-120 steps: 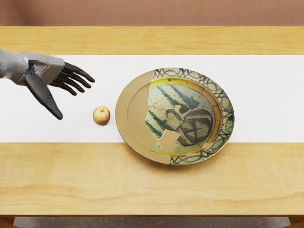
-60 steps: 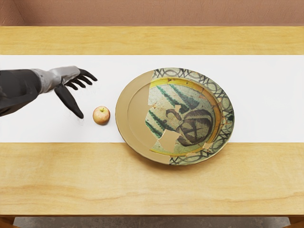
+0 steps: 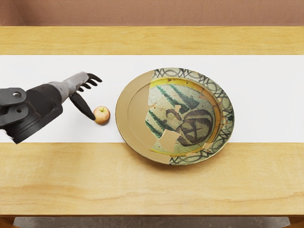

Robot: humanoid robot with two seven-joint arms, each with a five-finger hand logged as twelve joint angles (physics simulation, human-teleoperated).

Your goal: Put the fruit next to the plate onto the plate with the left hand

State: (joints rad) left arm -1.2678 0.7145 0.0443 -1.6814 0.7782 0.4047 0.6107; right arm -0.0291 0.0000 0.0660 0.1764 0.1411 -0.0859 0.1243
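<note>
1 table (image 3: 152,180), 1 white runner (image 3: 266,95) across it. 1 plate (image 3: 122,111) on runner, nothing on it. 1 left hand (image 3: 80,90), fingers spread wide, gripping nothing, thumb tip just beside fruit, prob. lining up a grasp. 1 fruit (image 3: 101,115) on runner btw. hand & plate, not yet on plate.

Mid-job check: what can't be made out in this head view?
Head view: whether the left hand touches the apple; its thumb tip meets the fruit's left edge, and there is no side view.
Head view: the left arm's upper part, cut off by the left edge.
Right hand: outside the frame.
</note>
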